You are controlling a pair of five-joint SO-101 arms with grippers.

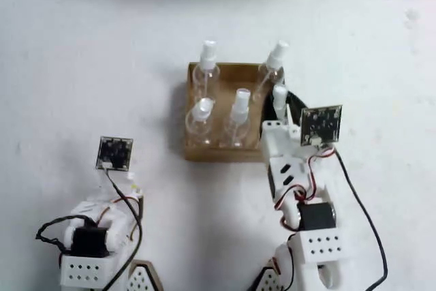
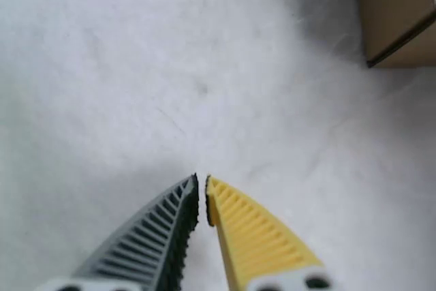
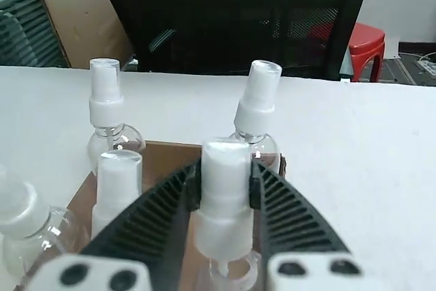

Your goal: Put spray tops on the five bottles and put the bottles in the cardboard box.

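Closest to the lens in the high view, at seven o'clock on the table (image 1: 82, 66), the left arm is folded back, well apart from the work. Its left gripper (image 2: 202, 192) is held just above bare white tabletop, the ribbed grey and yellow jaws brought together so that their toothed edges nearly meet. Nothing is carried between them. It is judged to be parked there so that the box is left free for the other arm.

Near the table's centre the cardboard box (image 1: 218, 153) is set, a shallow brown tray with low, stiff, matte walls. Four bottles (image 1: 201, 126) are stood upright inside it, at eleven, one, seven and six o'clock of the box. Each is of clear, rounded plastic with a white cylindrical spray top already fitted.

At the box's three o'clock edge the fifth bottle (image 3: 231, 272) is held by the arm reaching in from five o'clock. The right gripper (image 3: 225, 172) is clamped narrowly on its spray top (image 3: 225, 202), with the black ridged jaws pressed against either side of the smooth white cap. The grip is taken on the cap rather than on the slippery clear body, presumably so that the bottle can be lowered upright between its neighbours. Whether its base rests on the box floor cannot be told.
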